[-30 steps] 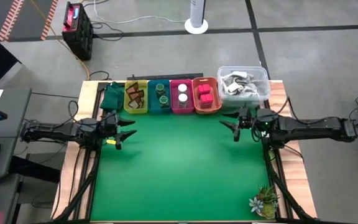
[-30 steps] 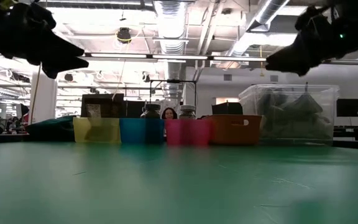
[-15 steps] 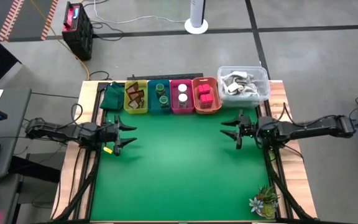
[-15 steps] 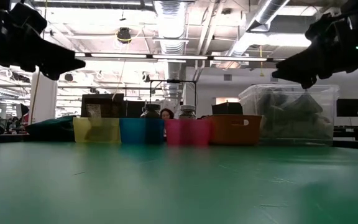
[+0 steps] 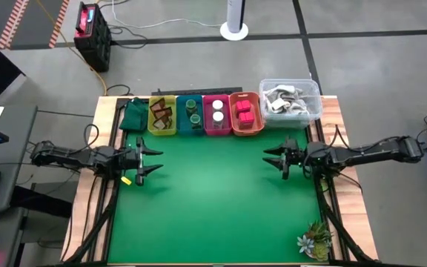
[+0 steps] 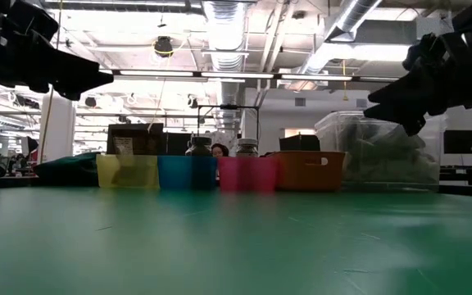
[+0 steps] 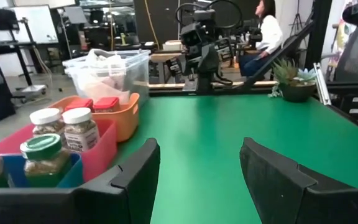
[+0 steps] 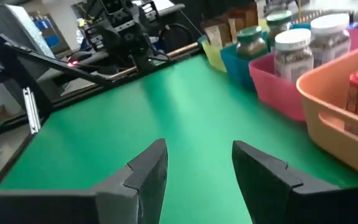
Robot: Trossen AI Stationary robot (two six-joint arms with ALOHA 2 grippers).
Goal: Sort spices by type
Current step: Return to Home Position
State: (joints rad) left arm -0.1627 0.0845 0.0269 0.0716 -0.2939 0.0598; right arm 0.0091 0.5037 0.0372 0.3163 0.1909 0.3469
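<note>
as left fingers (image 7: 138,177), right fingers (image 8: 148,171) gape, bins (image 6: 248,174) hold two green jars (image 5: 192,105), two white-capped jars (image 5: 218,116), maybe three packets (image 5: 161,115).

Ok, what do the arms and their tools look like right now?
Both arms, left arm and right arm, are slim, black and jointed, with black cables looping alongside. The left tool and right tool each have two dark, angular fingers; a small yellow tag marks the left one.
</note>
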